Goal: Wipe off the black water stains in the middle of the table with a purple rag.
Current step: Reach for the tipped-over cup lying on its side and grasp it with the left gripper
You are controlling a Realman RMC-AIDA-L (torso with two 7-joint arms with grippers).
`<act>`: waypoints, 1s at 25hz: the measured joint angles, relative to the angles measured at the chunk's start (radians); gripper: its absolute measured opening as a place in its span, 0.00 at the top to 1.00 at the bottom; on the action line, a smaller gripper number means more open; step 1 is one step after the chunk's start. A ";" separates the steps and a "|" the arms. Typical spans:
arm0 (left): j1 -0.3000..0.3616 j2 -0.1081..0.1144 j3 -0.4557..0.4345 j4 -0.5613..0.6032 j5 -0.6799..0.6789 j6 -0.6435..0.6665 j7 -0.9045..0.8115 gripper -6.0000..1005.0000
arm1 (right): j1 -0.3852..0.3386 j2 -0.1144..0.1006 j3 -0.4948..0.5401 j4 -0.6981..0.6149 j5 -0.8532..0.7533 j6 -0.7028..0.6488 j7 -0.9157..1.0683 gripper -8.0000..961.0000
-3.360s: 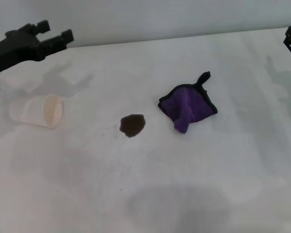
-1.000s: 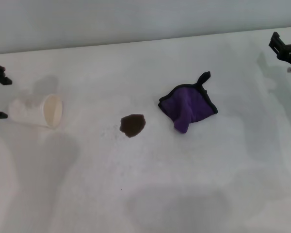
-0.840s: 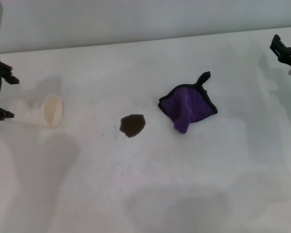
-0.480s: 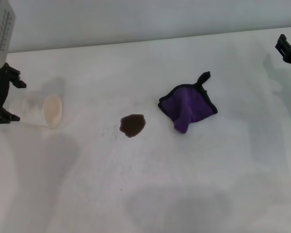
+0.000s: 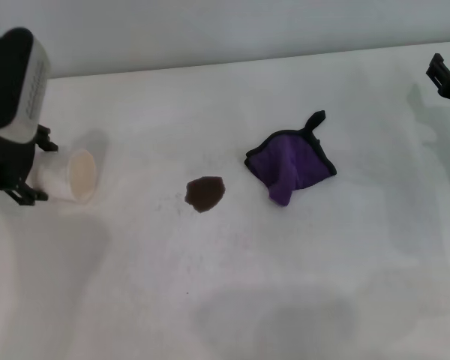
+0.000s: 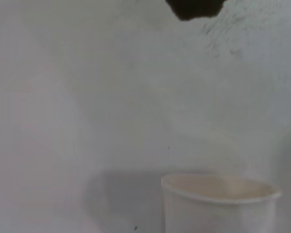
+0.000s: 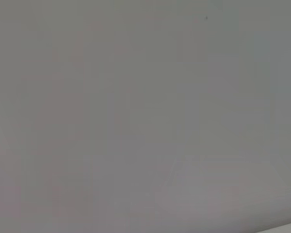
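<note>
The left gripper (image 5: 19, 169) has dropped over the smooth, tipped paper cup (image 5: 66, 175).

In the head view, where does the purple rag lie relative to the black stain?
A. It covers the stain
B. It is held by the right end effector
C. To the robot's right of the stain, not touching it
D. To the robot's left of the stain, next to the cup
C: the purple rag lies apart from the black stain, on its right, with bare table between them.
</note>
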 joint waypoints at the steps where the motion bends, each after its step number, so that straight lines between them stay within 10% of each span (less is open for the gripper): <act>1: 0.008 0.000 0.000 0.013 0.000 -0.017 -0.001 0.14 | -0.001 0.000 0.000 0.000 -0.001 0.000 0.000 0.12; 25: 0.057 0.002 -0.002 0.031 -0.109 -0.053 0.020 0.14 | -0.002 0.000 0.000 0.025 -0.006 0.009 0.013 0.12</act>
